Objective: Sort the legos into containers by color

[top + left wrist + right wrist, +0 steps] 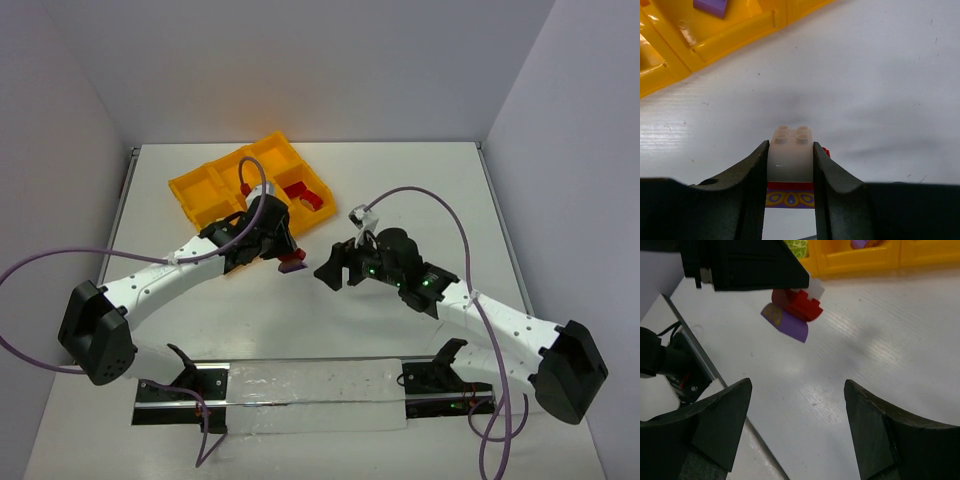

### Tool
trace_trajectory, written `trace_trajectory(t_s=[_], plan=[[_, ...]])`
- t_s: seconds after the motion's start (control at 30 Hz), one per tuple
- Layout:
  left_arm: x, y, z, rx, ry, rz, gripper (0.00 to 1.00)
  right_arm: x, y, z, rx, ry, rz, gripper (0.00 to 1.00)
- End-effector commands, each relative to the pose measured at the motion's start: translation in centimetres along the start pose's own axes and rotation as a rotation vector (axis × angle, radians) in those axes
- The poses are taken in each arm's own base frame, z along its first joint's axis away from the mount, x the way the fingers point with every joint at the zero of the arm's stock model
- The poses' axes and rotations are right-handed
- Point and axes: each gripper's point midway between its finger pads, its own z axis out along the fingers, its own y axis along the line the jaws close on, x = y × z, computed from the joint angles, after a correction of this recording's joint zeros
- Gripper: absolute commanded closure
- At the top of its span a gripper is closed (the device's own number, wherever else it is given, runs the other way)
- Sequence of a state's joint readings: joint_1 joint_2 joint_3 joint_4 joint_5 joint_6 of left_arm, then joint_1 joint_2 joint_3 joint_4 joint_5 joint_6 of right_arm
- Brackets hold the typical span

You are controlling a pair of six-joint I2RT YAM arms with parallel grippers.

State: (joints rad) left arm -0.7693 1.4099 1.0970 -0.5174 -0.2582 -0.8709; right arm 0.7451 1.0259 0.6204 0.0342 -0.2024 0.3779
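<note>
Left pincer (284,249) clamped on lego cluster (791,156); right pincer (797,386) open, nearby.

Bright, even light from above washes my matte white table (250,320), throwing only soft grey shadows under my arms (150,282), glinting on the glossy orange-yellow plastic tray (685,32), while the pale studded plastic brick (791,150) between my black fingers (740,200) blurs close up.

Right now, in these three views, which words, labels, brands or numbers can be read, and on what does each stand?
None can be read.
The lego cluster in the left gripper bears only a yellow ornament on its purple plate, not letters.
The orange-yellow tray and the table show no text.
</note>
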Motion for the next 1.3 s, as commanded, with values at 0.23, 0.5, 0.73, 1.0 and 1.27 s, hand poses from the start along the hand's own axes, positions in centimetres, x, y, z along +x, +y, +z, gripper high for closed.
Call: trace_trajectory(t_s=[0.23, 0.5, 0.73, 1.0, 1.27], plan=[[-1.9, -1.3, -1.8, 0.073, -0.066, -0.113, 1.0, -5.6, 3.4, 3.2, -0.107, -0.128, 0.235, 0.19], [-1.7, -1.2, -2.0, 0.08, -0.068, -0.136, 1.0, -5.9, 3.4, 5.4, -0.069, -0.113, 0.292, 0.25], [-2.2, -1.0, -2.5, 0.078, -0.088, -0.142, 1.0, -5.7, 3.0, 6.5, -0.047, -0.107, 0.318, 0.34], [-2.6, -1.5, -3.0, 0.098, -0.097, -0.143, 1.0, -5.2, 2.9, 7.1, -0.051, -0.094, 0.328, 0.34], [-2.8, -1.7, -3.2, 0.103, -0.1, -0.144, 1.0, -4.7, 3.7, 8.2, -0.099, -0.067, 0.348, 0.35]])
